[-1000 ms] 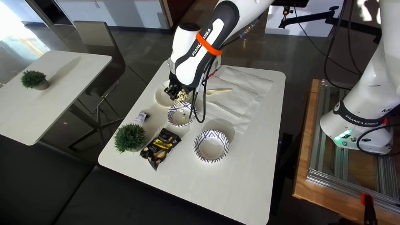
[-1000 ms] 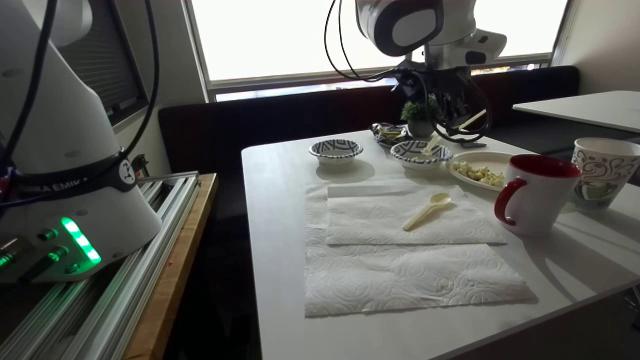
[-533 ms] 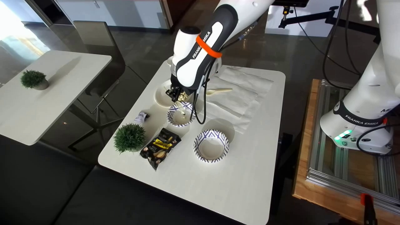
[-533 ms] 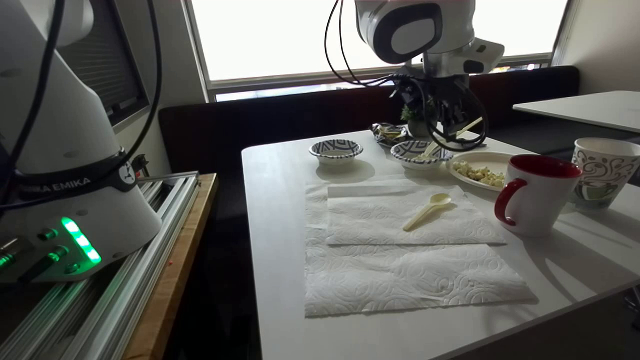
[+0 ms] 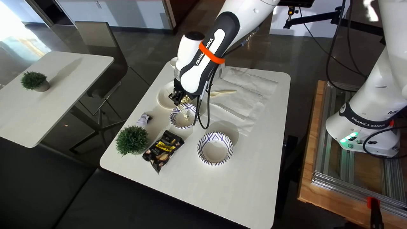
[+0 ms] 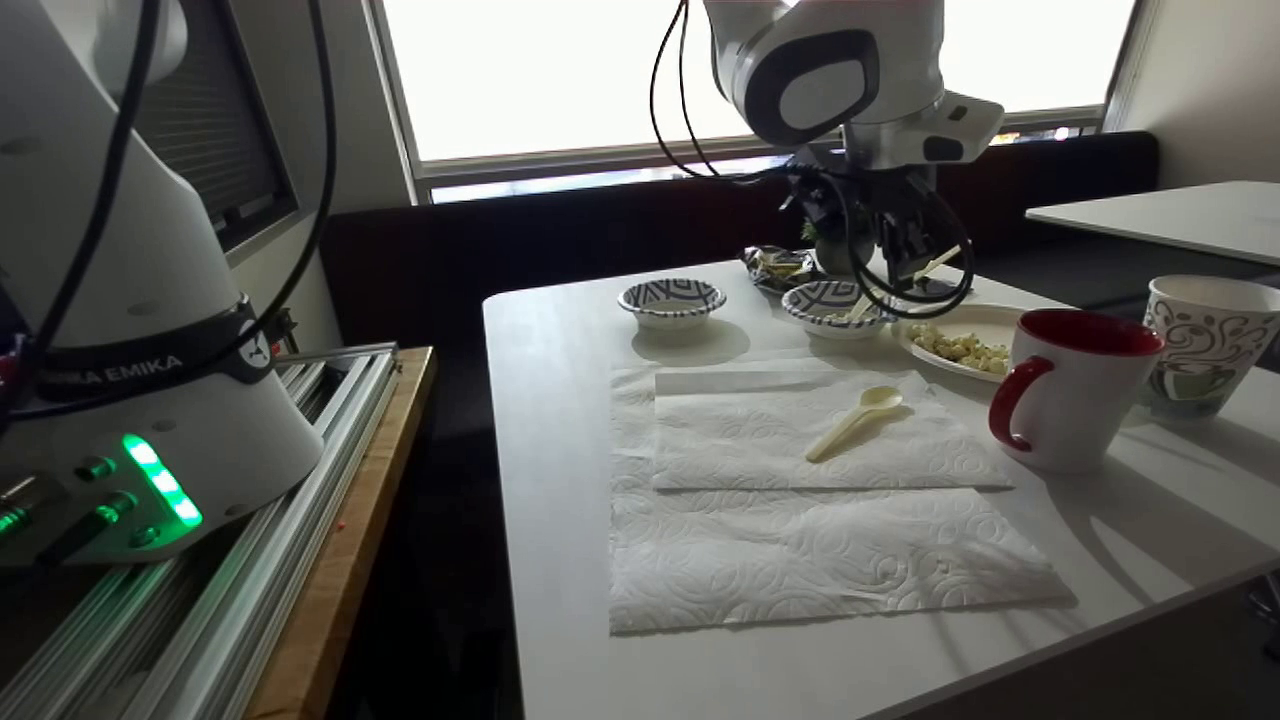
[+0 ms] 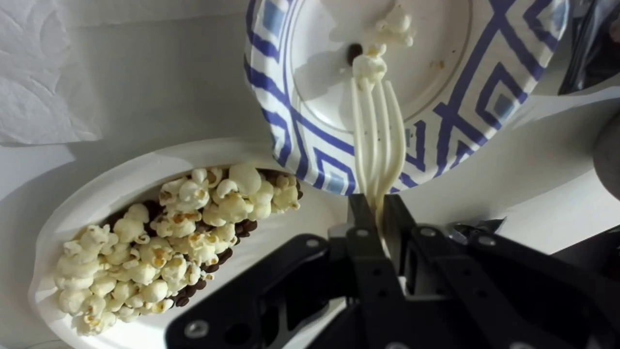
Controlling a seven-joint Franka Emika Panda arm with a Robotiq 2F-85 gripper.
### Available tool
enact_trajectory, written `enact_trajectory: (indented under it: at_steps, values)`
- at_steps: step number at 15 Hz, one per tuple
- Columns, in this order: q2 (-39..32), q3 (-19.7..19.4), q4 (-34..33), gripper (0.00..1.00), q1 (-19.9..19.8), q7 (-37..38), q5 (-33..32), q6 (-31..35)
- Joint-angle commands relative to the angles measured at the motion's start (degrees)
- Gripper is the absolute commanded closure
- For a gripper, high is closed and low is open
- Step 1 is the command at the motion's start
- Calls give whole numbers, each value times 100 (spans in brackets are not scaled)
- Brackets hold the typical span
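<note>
Seeing the gripper point(image 7: 377, 203) clamped on a plastic fork point(image 7: 378, 183) at its neck over the bowl point(image 7: 310, 140): fork looks light, bendy, maybe slick, best pinched there.

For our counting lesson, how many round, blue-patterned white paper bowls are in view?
2: one bowl under the pale plastic fork in the black gripper; the other bowl right of the black snack bag in an exterior view. Any nested underneath would be hidden.
</note>
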State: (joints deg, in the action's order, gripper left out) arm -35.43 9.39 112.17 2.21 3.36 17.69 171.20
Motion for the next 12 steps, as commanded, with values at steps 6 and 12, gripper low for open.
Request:
enact_trajectory:
  at_steps: [6, 12]
  values:
    - [-82, 75, -97, 97, -65, 9, -312, 200]
    - [58, 388, -13, 97, -298, -123, -251, 292]
